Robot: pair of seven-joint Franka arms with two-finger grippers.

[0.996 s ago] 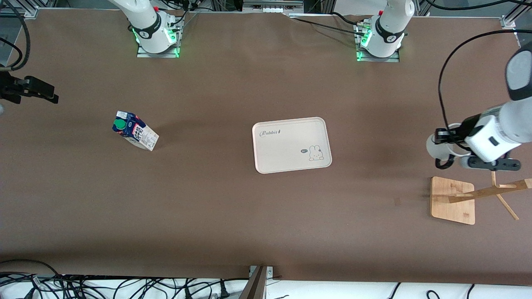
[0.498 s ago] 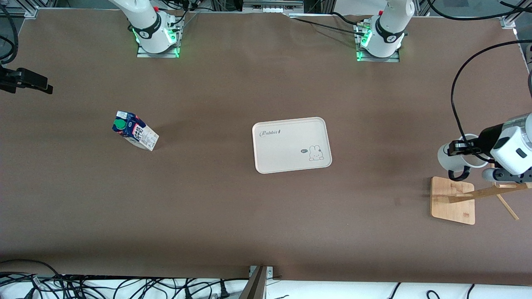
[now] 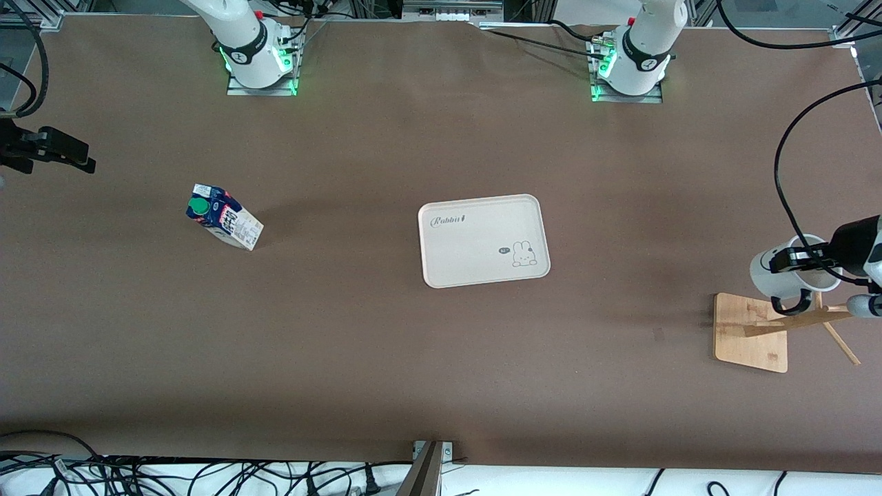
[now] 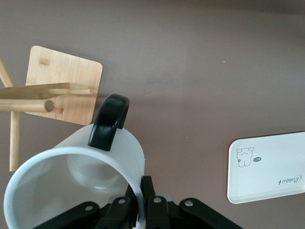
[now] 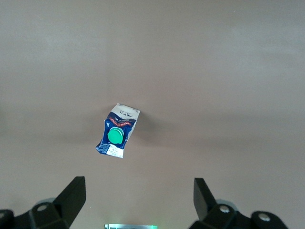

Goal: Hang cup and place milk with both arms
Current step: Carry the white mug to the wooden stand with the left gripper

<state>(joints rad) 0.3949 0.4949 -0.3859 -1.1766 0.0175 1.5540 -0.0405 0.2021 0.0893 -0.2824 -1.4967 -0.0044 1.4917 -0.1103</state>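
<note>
— Where's your left gripper point(image 4: 141, 202) now?

— Clamped tight on the cup point(image 3: 792, 270) rim, in the air over the wooden rack point(image 3: 754, 332) at the left arm's end of the table; the black handle point(image 4: 109, 121) sits near a peg point(image 4: 28, 105).

— Your risk?

— If the handle misses the peg tip, you could knock the rack over or drop the cup.

— And the right gripper point(image 5: 138, 195)?

— Wide open, empty, waiting above the milk point(image 3: 224, 217), which stands well apart from the tray point(image 3: 482, 239).
</note>
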